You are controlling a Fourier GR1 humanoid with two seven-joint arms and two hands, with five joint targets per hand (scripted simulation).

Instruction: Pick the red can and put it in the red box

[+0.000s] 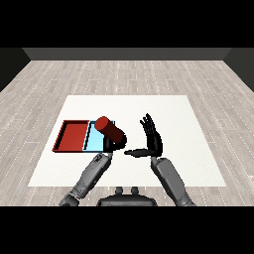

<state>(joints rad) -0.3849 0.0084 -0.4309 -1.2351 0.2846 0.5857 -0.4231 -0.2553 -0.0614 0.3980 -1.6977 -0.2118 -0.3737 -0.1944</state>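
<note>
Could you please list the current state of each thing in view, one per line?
Red can: tilted, held by the left hand, above the blue tray.
Left hand: curled round the can.
Right hand: open, holding nothing.
Red tray: nothing in it.
Blue tray: partly hidden by the can.

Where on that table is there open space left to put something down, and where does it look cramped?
The white table lies bare behind and right of the right hand. The red tray holds nothing. It is crowded at the light blue tray, where the left hand holds the tilted red can.
</note>
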